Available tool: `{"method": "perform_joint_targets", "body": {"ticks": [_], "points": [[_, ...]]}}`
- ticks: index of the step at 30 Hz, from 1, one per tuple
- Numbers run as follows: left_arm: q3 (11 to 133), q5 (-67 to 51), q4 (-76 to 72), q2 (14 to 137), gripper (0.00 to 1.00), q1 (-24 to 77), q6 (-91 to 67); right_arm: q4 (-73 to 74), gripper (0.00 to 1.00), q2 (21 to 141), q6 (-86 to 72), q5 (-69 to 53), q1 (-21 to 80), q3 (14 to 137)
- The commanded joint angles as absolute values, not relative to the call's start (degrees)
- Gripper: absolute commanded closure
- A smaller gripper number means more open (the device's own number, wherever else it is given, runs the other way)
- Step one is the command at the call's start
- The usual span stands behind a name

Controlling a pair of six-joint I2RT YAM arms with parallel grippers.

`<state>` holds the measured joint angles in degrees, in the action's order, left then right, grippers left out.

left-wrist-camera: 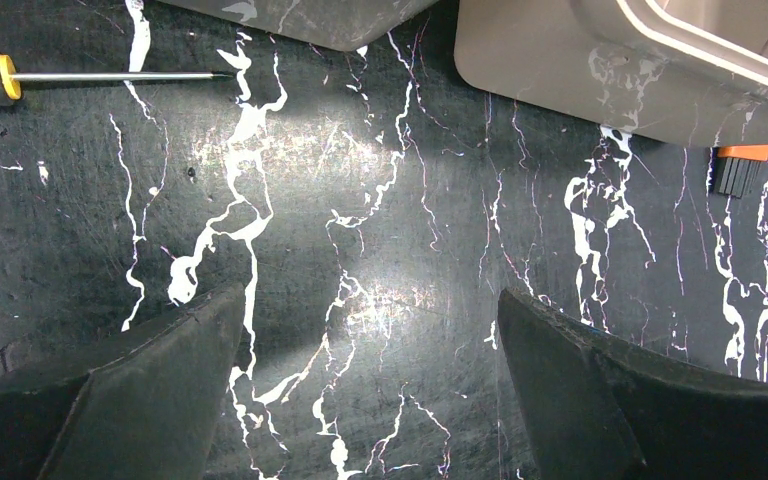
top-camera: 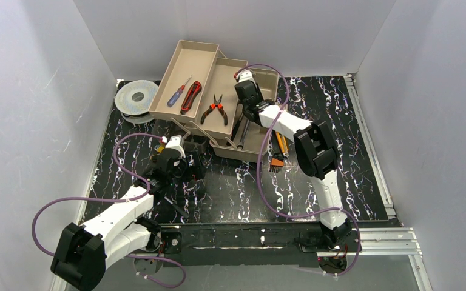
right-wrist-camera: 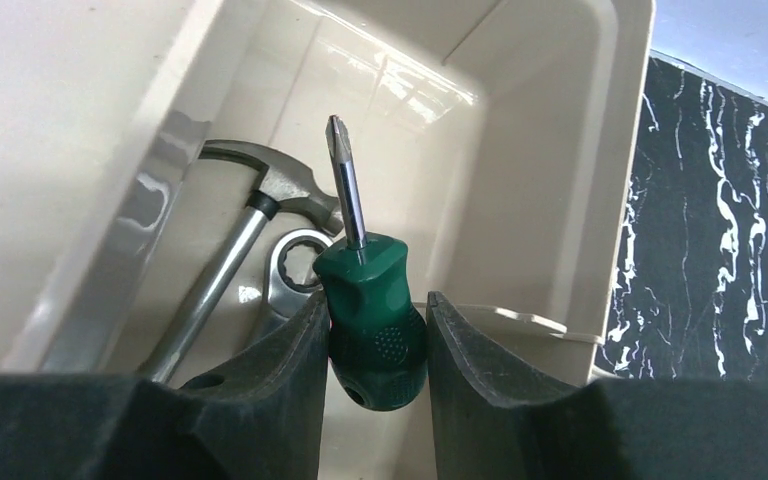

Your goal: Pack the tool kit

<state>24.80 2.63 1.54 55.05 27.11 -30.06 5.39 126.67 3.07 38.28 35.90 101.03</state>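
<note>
The grey steel hammer [right-wrist-camera: 222,270] has its grip hidden lower left; the thin yellow-collared screwdriver [left-wrist-camera: 110,75] is cut off upper left.

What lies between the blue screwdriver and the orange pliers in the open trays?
A red-and-black tool, beside the blue screwdriver; the top external view shows it.

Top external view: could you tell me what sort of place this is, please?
Likely a lab robot test cell: plain white walls enclose a black marbled table, with robot arms bolted along its near edge.
</note>
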Motion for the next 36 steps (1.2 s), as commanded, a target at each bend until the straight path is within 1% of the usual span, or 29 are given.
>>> {"method": "perform_joint_targets", "body": {"ticks": [1, 2, 3, 4, 6, 13, 17, 22, 36], "points": [[25.01, 3.77, 1.82, 54.59, 0.02, 26.94, -29.40, 6.19, 0.69, 123.26, 1.79, 32.85, 36.39, 101.56], [24.90, 3.82, 1.79, 54.50, 0.02, 26.98, -29.36, 6.15, 0.38, 123.04, 1.50, 32.34, 36.32, 101.29], [24.81, 3.94, 1.83, 54.42, 0.02, 26.98, -29.36, 5.76, 0.30, 122.60, 1.18, 31.88, 36.30, 100.63], [24.87, 3.88, 1.89, 54.46, 0.02, 26.98, -29.36, 5.02, 0.26, 122.08, 0.96, 31.64, 36.26, 99.96], [24.90, 3.89, 1.99, 54.54, 0.02, 26.99, -29.36, 4.49, 0.22, 121.05, 0.73, 31.19, 36.08, 99.15], [25.39, 3.77, 2.15, 54.63, 0.02, 26.98, -29.18, 5.36, 0.16, 116.06, -0.22, 28.59, 35.11, 98.07], [25.40, 3.07, 1.93, 54.62, 0.02, 26.98, -29.05, 4.05, 0.14, 110.11, -1.72, 25.06, 34.23, 94.20], [25.69, 2.08, 2.47, 54.23, 0.02, 26.99, -28.60, 4.23, 0.15, 102.34, -3.10, 23.39, 32.94, 89.28], [29.09, 0.99, 7.92, 51.94, 0.02, 26.98, -28.53, 5.55, 0.15, 77.38, -12.59, 19.94, 29.27, 61.90]]}}
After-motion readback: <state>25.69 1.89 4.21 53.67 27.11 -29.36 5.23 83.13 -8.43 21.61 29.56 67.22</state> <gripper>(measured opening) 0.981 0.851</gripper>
